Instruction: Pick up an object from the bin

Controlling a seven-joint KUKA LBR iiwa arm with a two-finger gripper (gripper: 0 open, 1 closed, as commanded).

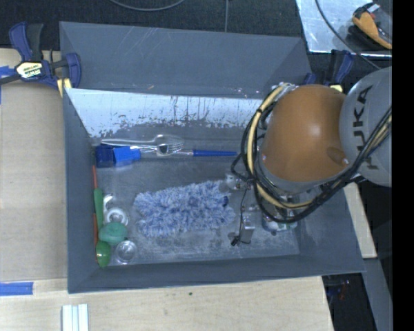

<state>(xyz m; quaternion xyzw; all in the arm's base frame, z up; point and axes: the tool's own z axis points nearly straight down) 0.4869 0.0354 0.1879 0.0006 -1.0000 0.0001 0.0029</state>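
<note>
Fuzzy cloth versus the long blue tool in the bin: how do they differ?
The fuzzy cloth is pale blue, broad and shaggy; the long tool is deep blue, slim and smooth. The cloth lies mid-floor; the tool lies along the back wall of the bin. Both lie flat, running left to right.

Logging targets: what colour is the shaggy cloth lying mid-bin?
The shaggy cloth is pale blue with whitish flecks, clearest in the camera view.

Dim light; pale glare streaks the far wall of the bin (186, 102).
</note>
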